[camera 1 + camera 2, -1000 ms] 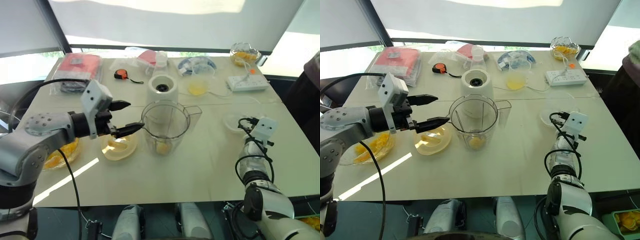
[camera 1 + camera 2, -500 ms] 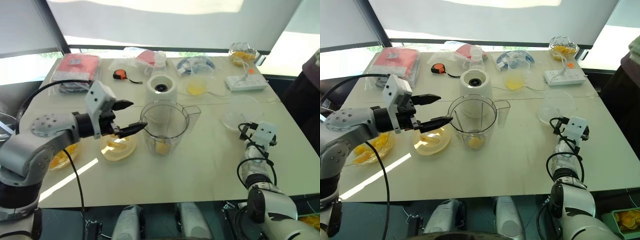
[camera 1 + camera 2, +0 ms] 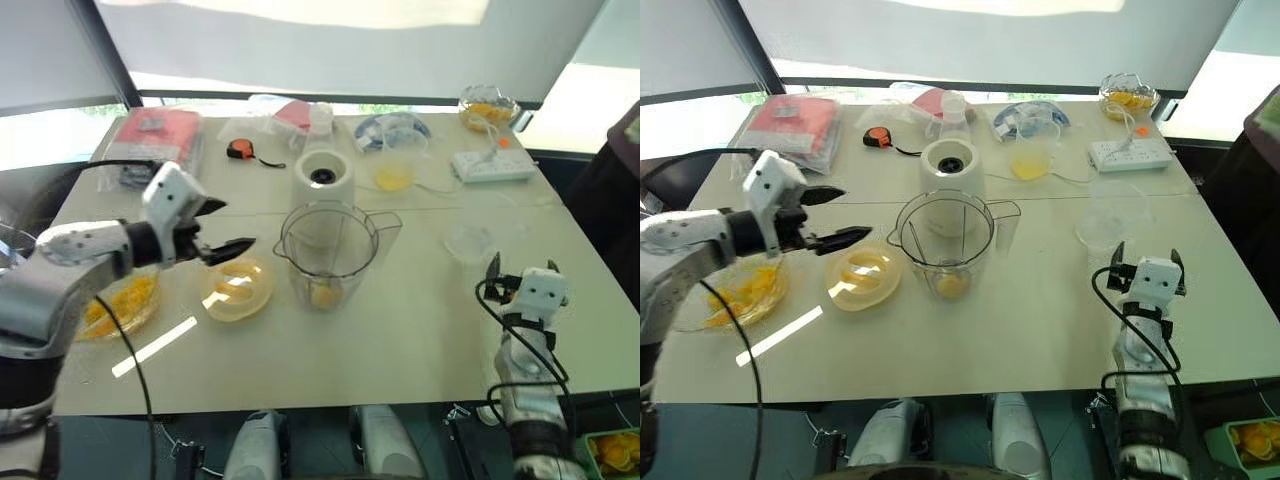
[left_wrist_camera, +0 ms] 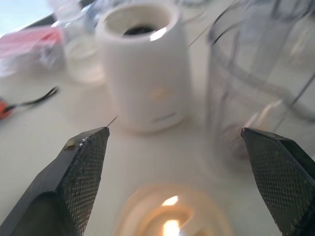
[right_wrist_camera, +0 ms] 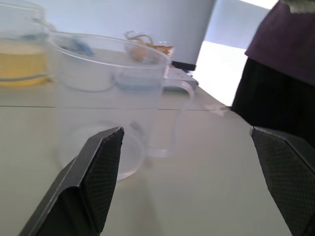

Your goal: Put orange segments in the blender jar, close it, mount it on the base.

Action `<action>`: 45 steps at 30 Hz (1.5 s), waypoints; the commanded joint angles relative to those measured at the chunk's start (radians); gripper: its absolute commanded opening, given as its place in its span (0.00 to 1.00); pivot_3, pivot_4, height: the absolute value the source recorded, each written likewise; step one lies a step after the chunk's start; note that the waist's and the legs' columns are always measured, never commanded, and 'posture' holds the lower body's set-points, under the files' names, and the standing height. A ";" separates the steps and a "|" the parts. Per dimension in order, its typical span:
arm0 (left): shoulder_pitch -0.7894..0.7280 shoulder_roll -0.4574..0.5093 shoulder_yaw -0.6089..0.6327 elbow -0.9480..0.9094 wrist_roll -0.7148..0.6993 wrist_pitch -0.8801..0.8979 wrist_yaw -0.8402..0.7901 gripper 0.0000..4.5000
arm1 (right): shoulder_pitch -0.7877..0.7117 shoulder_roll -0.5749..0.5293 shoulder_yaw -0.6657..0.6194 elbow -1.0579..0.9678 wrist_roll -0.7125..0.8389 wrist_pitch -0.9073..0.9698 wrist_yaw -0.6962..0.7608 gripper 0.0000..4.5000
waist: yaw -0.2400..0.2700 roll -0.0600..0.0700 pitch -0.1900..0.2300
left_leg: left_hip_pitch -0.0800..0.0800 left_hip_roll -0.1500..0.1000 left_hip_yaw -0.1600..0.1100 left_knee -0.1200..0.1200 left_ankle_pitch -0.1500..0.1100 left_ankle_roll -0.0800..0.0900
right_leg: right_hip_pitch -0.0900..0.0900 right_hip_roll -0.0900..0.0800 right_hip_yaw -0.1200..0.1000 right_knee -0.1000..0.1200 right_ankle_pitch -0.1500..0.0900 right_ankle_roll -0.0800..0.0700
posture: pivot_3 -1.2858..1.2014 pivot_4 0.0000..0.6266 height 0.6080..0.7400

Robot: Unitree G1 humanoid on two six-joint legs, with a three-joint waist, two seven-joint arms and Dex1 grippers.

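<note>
The clear blender jar (image 3: 326,250) stands upright mid-table, and one orange segment (image 3: 322,295) lies at its bottom. Right behind it is the white base (image 3: 324,180) with its dark socket facing up. More orange segments fill a glass bowl (image 3: 118,305) at the near left. My left gripper (image 3: 237,225) hovers open and empty left of the jar, above a pale yellow dish (image 3: 237,288). In the left wrist view its fingers (image 4: 83,162) frame the base (image 4: 142,64) and the jar (image 4: 266,88). My right gripper (image 3: 1147,257) is open and empty near the front right edge.
A clear plastic cup (image 5: 113,93) with a handle stands just beyond my right gripper. Along the back are a cup of yellow liquid (image 3: 393,175), a power strip (image 3: 492,165), a second fruit bowl (image 3: 488,108), a tape measure (image 3: 240,150) and red packets (image 3: 155,135). A person (image 3: 620,180) stands at the right.
My right gripper has opened and drawn back toward the near table edge, away from the clear cup. My left gripper has pulled leftward off the jar's rim, still open.
</note>
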 commanded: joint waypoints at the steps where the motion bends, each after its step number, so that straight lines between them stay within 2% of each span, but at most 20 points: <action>1: 0.000 0.016 -0.061 0.100 0.105 -0.119 -0.073 1.00 | 0.075 -0.035 -0.008 -0.192 0.061 0.052 0.108 0.95 | 0.003 0.000 0.000 | 0.000 0.000 0.000 0.000 0.000 0.000 | 0.000 0.000 0.000 0.000 0.000 0.000 | 0.52 0.24 1.00; 6: -0.095 -0.041 -0.153 0.278 0.186 -0.212 -0.158 1.00 | 0.122 -0.046 -0.045 -0.243 0.084 0.085 0.158 0.95 | 0.027 -0.002 0.000 | -0.001 0.000 0.002 0.004 0.000 0.000 | 0.001 -0.002 0.000 -0.001 0.000 0.000 | 0.52 0.24 1.00; 9: -0.140 -0.046 -0.242 0.387 0.292 -0.326 -0.226 1.00 | 0.166 -0.036 -0.045 -0.294 0.122 0.114 0.203 0.95 | 0.033 -0.002 0.000 | -0.001 0.000 0.002 0.003 0.000 0.000 | 0.001 -0.002 -0.001 -0.001 0.000 -0.001 | 0.52 0.24 1.00; 15: -0.299 -0.148 -0.367 0.678 0.435 -0.550 -0.344 1.00 | 0.328 -0.071 -0.003 -0.529 0.291 0.259 0.386 0.95 | 0.053 -0.002 0.000 | -0.002 -0.001 0.002 0.001 -0.001 0.001 | -0.001 -0.001 -0.001 -0.002 0.000 0.000 | 0.52 0.24 1.00; 19: -0.430 -0.236 -0.461 0.905 0.549 -0.717 -0.412 1.00 | 0.440 -0.171 0.050 -0.709 0.481 0.456 0.552 0.95 | 0.057 -0.003 -0.001 | -0.003 0.000 0.002 0.005 -0.001 0.001 | 0.001 -0.003 -0.001 -0.002 0.000 0.000 | 0.52 0.24 1.00; 24: -0.539 -0.310 -0.522 1.145 0.663 -0.900 -0.432 1.00 | 0.429 -0.237 0.077 -0.832 0.592 0.609 0.581 0.95 | 0.053 -0.005 -0.002 | -0.003 0.000 0.002 0.006 -0.001 0.002 | 0.001 -0.003 -0.002 -0.003 0.000 0.000 | 0.52 0.24 1.00; 30: -0.623 -0.370 -0.574 1.339 0.775 -1.048 -0.443 1.00 | 0.351 -0.257 0.092 -0.877 0.611 0.695 0.566 0.95 | 0.059 -0.007 -0.003 | -0.003 0.000 0.001 0.006 -0.001 0.002 | 0.001 -0.003 -0.004 -0.003 0.000 0.000 | 0.52 0.24 1.00; 33: -0.643 -0.382 -0.591 1.383 0.808 -1.089 -0.464 0.80 | 0.323 -0.254 0.082 -0.870 0.603 0.704 0.563 0.96 | 0.059 -0.008 -0.006 | -0.003 0.000 0.001 0.006 -0.001 0.002 | 0.002 -0.003 -0.004 -0.003 0.000 0.000 | 0.52 0.24 1.00; 39: -0.641 -0.386 -0.594 1.395 0.845 -1.141 -0.466 0.13 | 0.283 -0.246 0.080 -0.842 0.578 0.705 0.560 0.96 | 0.066 -0.006 -0.010 | -0.002 0.000 0.000 0.007 -0.001 0.002 | 0.003 -0.003 -0.004 -0.002 0.001 -0.001 | 0.52 0.24 1.00; 40: -0.638 -0.386 -0.590 1.392 0.845 -1.141 -0.468 0.06 | 0.275 -0.242 0.082 -0.834 0.575 0.703 0.559 0.96 | 0.069 -0.005 -0.011 | -0.001 0.000 0.000 0.007 -0.001 0.002 | 0.004 -0.003 -0.004 -0.002 0.001 -0.001 | 0.52 0.24 1.00; 45: -0.625 -0.385 -0.553 1.374 0.828 -1.115 -0.453 0.05 | 0.225 -0.224 0.109 -0.781 0.534 0.692 0.563 0.96 | 0.074 -0.003 -0.013 | -0.001 0.000 0.000 0.007 -0.001 0.002 | 0.004 -0.002 -0.004 -0.002 0.001 -0.001 | 0.52 0.24 1.00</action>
